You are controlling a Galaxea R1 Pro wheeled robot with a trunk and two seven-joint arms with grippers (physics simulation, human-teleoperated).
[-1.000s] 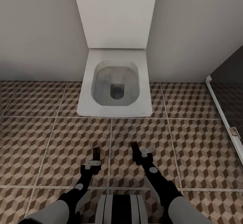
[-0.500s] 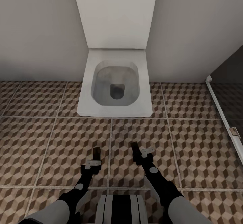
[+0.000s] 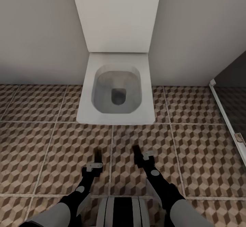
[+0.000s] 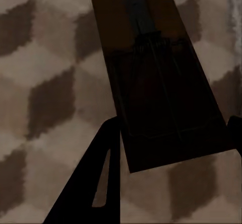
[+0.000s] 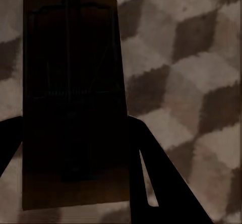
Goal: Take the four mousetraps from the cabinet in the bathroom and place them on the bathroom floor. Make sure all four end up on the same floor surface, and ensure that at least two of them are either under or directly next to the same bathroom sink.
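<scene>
left gripper (image 3: 97, 156) low in the head frame clenches a mousetrap (image 4: 159, 77) between its fingers; right gripper (image 3: 137, 154) beside it grips another mousetrap (image 5: 73, 103). largest is the bathroom floor (image 3: 198, 145) across the lower half, then the white toilet (image 3: 116, 90) at upper centre.

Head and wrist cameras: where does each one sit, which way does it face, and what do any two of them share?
Head view: on the head, looking forward and down at a white toilet against the wall; both arms show, left gripper, right gripper.
Left wrist view: near the left gripper, facing the bathroom floor; dark fingers clamp a mousetrap.
Right wrist view: near the right gripper, facing the floor; fingers clamp a second mousetrap.
Shared: the cube-patterned tiles appear in all three.
</scene>
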